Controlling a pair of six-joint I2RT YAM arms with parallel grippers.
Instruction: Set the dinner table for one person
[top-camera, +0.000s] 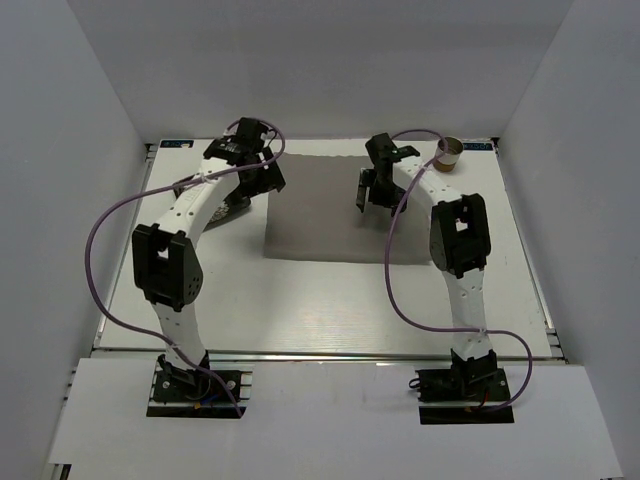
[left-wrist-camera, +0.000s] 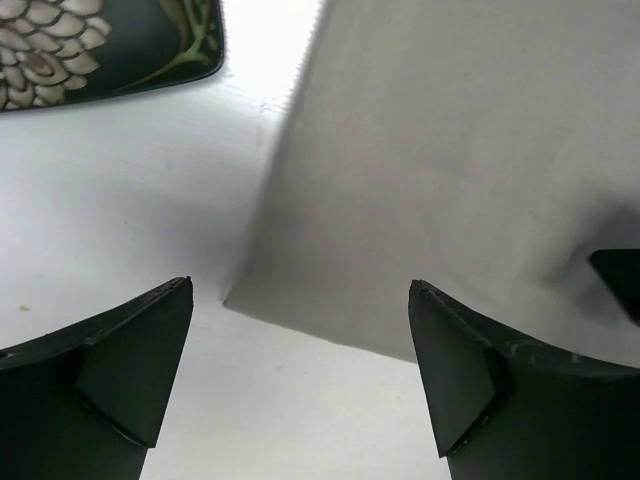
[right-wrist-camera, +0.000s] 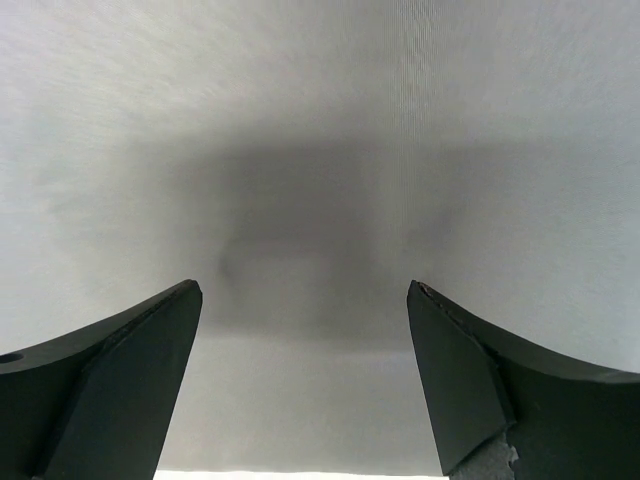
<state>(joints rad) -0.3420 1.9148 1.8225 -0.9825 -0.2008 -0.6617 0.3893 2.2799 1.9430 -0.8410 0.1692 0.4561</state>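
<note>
The white dinner table (top-camera: 320, 300) carries a grey cloth placemat (top-camera: 320, 215) at its middle back. My left gripper (top-camera: 262, 180) hangs open and empty above the placemat's left edge; in the left wrist view (left-wrist-camera: 300, 290) a corner of the placemat (left-wrist-camera: 450, 150) lies between the fingers. A dark plate with a floral pattern (left-wrist-camera: 100, 40) lies just left of the placemat, mostly hidden under my left arm in the top view (top-camera: 235, 208). My right gripper (top-camera: 372, 195) is open and empty over the placemat's right part, and its wrist view (right-wrist-camera: 305, 290) shows only cloth (right-wrist-camera: 320, 120).
A small brown cup with a metallic rim (top-camera: 450, 153) stands at the table's back right corner. White walls enclose the table on the left, back and right. A metal rail (top-camera: 320, 355) runs along the near edge.
</note>
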